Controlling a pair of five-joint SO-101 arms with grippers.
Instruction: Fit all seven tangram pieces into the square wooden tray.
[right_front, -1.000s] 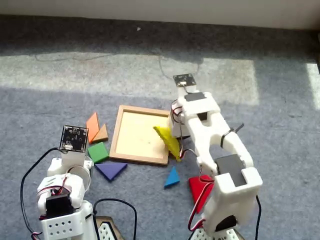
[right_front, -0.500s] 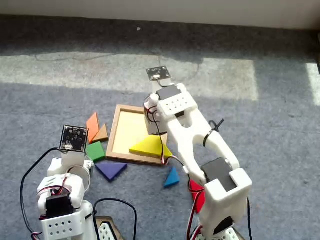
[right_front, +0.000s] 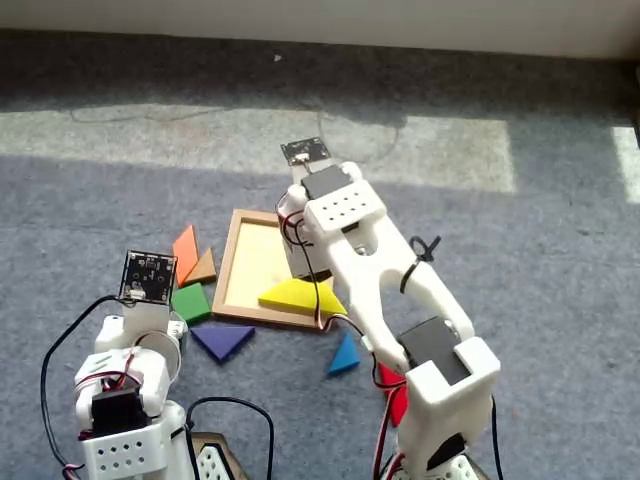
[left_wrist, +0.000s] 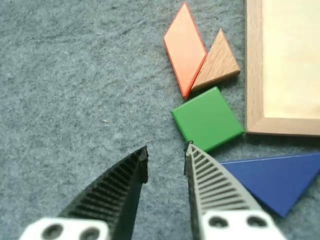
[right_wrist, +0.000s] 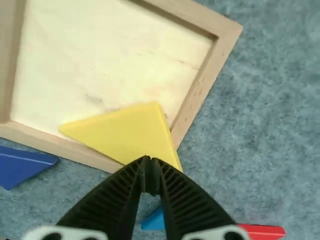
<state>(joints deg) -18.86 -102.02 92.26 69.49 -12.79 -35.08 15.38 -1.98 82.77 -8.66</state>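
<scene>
Nearest, the left gripper (left_wrist: 166, 156) hangs with its jaws apart over carpet (left_wrist: 75, 100), just short of a green square (left_wrist: 207, 119). A big blue triangle (left_wrist: 272, 177) lies beside it. Past the square, an orange parallelogram (left_wrist: 185, 47) and a wooden triangle (left_wrist: 216, 62) touch, next to the tray (left_wrist: 253, 75). The right wrist view shows the right gripper (right_wrist: 148, 172) shut and empty above a yellow triangle (right_wrist: 125, 135), which lies across the tray's near rim, partly inside. From above, a small blue triangle (right_front: 344, 355) and a red piece (right_front: 392, 395) lie outside the tray, nearer than the yellow one.

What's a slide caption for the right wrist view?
Right gripper shut and empty above a yellow triangular tangram piece lying across the rim of the square wooden tray.
</scene>
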